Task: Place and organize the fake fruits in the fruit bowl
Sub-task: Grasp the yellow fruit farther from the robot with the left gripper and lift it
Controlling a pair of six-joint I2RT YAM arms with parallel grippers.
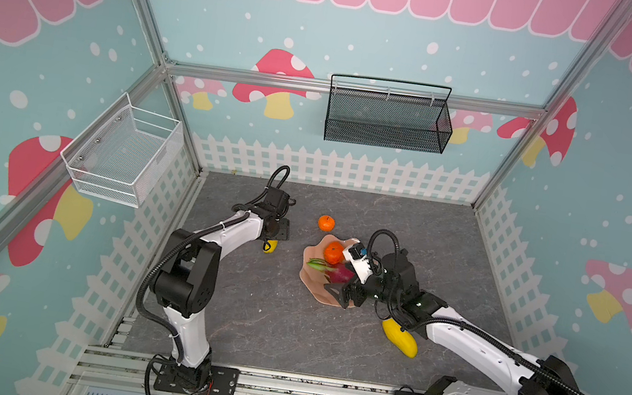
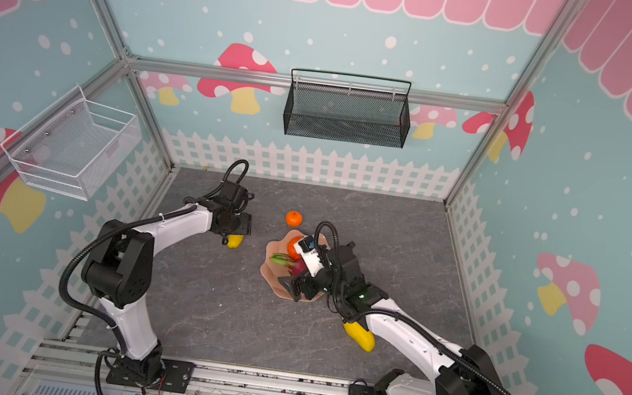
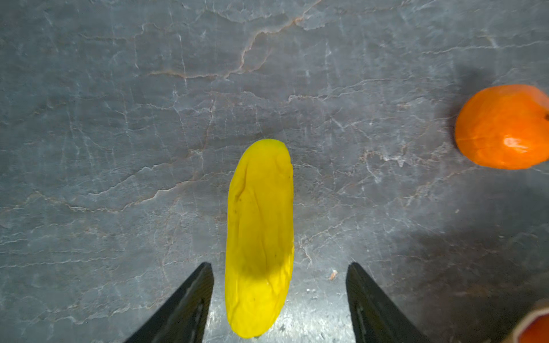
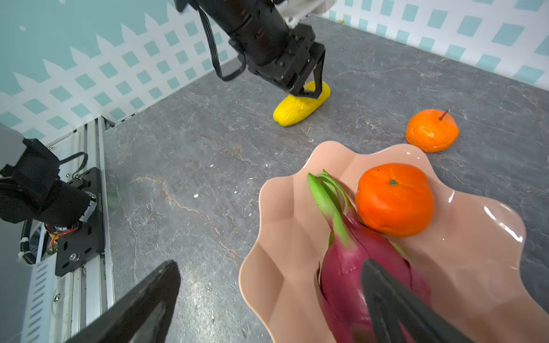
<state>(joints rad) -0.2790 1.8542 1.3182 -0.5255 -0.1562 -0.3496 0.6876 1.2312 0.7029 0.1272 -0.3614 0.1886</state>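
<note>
The peach-pink fruit bowl (image 1: 312, 283) (image 2: 273, 277) (image 4: 285, 225) sits mid-table. In it lie a tangerine (image 1: 333, 252) (image 4: 394, 199) and the magenta dragon fruit (image 1: 337, 273) (image 4: 347, 267). Another tangerine (image 1: 326, 222) (image 3: 505, 127) rests on the table behind the bowl. My left gripper (image 3: 279, 264) (image 1: 273, 238) is open, its fingers straddling a yellow fruit (image 3: 260, 237) (image 4: 300, 107) with gaps on both sides. My right gripper (image 4: 269, 262) (image 1: 343, 292) is open over the bowl's near rim, one finger above the dragon fruit. A second yellow fruit (image 1: 401, 338) lies partly under the right arm.
A black mesh basket (image 1: 388, 118) hangs on the back wall. A white wire basket (image 1: 122, 156) hangs on the left wall. Aluminium rails (image 1: 279, 386) with both arm bases run along the front edge.
</note>
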